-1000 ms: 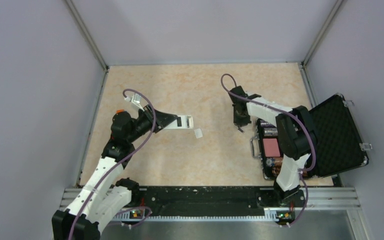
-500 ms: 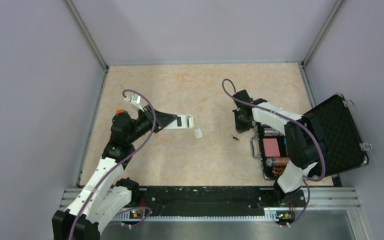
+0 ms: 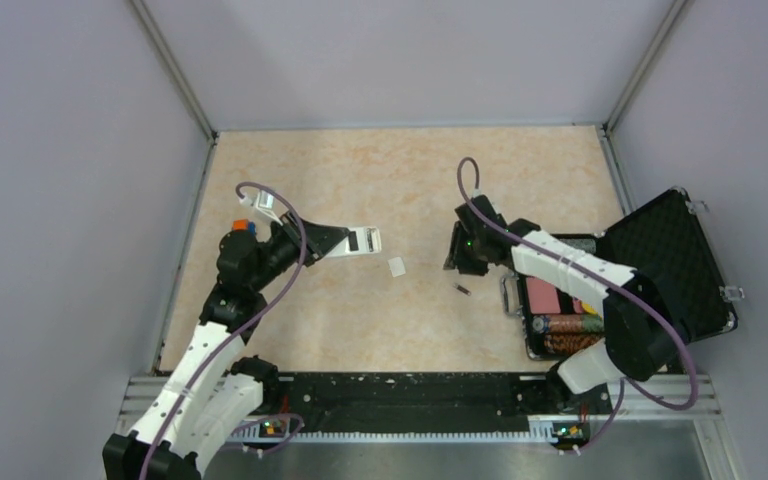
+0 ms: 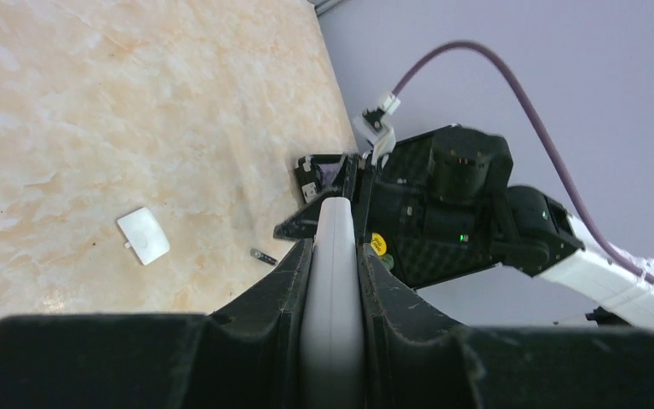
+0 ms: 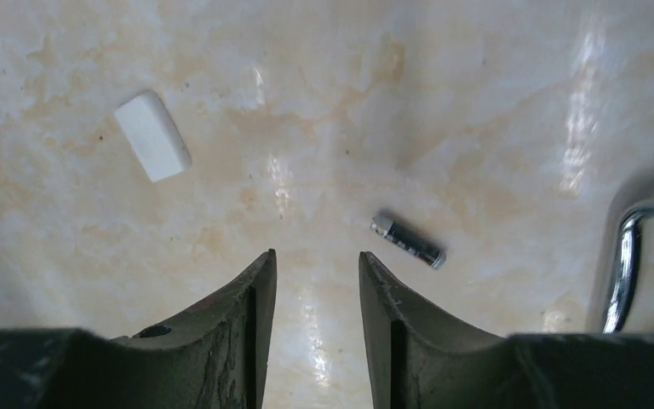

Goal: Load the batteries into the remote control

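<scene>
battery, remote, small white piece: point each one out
battery (image 5: 407,242), right wrist view, mid-body
remote (image 3: 370,241), top view, free white end
white piece (image 5: 153,136), right wrist view, centre

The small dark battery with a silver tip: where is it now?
Top view: the battery lies loose on the beige tabletop, right of centre, just below the right gripper and left of the chrome handle of the black case.

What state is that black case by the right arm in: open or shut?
Open. The black case lies spread wide, foam lining up, with the pink card deck and chip rolls inside exposed.
</scene>
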`<state>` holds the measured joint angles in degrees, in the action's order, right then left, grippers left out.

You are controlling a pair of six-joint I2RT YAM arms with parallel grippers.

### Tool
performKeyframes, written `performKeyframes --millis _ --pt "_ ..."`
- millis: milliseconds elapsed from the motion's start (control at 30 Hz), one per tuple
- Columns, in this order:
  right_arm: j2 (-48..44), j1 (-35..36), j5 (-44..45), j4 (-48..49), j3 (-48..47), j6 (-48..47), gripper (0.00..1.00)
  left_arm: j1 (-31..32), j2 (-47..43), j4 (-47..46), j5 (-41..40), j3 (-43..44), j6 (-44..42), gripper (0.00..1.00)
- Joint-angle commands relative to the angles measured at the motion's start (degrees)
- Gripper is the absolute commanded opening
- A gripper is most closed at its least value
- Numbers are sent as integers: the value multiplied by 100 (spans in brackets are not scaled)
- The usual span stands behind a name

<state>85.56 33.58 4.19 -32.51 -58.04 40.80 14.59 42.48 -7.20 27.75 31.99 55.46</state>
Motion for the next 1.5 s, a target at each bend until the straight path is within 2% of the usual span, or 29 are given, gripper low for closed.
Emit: performKeyframes --millis 0,67,133,400,567,733,833,933,1467 --pt "-837 125 -282 1095 1158 2167 41 -44 -135 35 -283 98 -241 0" --pt "-1173 128 -372 1686 1879 2996 47 -44 -130 74 -316 130 -295 0" --pt "-1285 125 -290 1779 2109 3413 48 -57 -126 87 -324 141 -303 0" --pt "-1118 127 -342 2057 2383 4182 49 -61 -111 96 -338 114 -316 0" --pt "-1137 121 -77 2105 2575 4802 48 -70 -131 104 -376 112 -341 0" --pt "-1050 122 179 1864 2473 5132 47 -80 -132 118 -384 97 -348 0" --pt "-1057 120 384 1705 2418 5385 38 -88 -125 115 -397 79 -347 0" --pt "-1037 124 610 1470 2351 5685 34 -95 -150 86 -448 43 -335 0" --pt "-373 114 677 784 1745 6726 38 -139 -14 -240 -701 11 -482 0"
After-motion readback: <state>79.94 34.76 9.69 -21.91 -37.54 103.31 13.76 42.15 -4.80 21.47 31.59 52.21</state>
